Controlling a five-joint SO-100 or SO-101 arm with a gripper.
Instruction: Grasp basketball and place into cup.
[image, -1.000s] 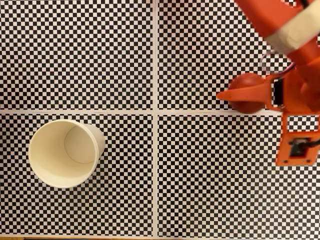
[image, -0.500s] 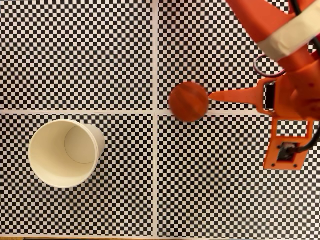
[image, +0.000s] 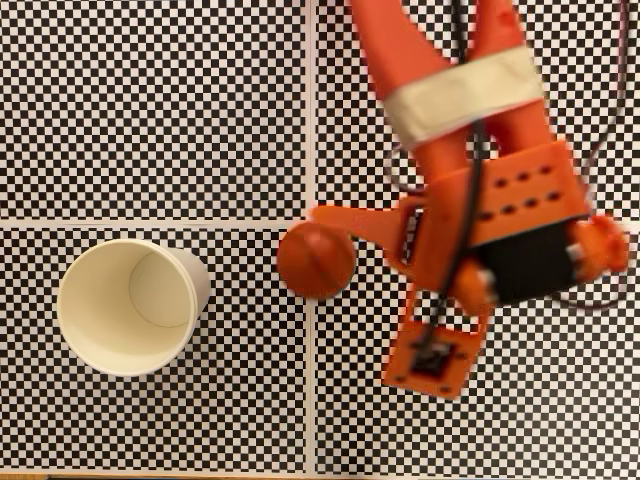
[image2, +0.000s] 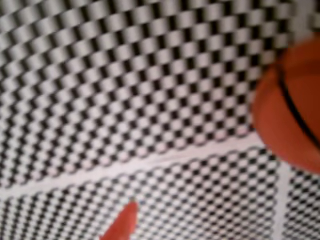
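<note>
1. Checkerboard sheets in black and white are covering the whole table, with pale seam lines crossing near the middle of the fixed view.

2. We are seeing the basketball lying on the vertical seam, just below the horizontal one, well apart from the cup, which is standing upright at the lower left with its mouth open to the camera.

3. We are reaching with the gripper from the right; one pointed orange finger is lying over the ball's upper right edge. The second finger is not clear to us, so we cannot tell whether the jaws are apart or together, and nothing is showing a firm hold.

4. In the wrist view the ball is sitting blurred at the right edge with a black seam line across it, and one finger tip is poking up from the bottom, apart from the ball.

5. We are judging the ball to be light, smooth and round, so it is likely to roll at any nudge and to squirt out of a pinch taken off-centre.

6. We are judging the best hold to be across its widest part, one finger on each side, closing gently and squarely.
</note>
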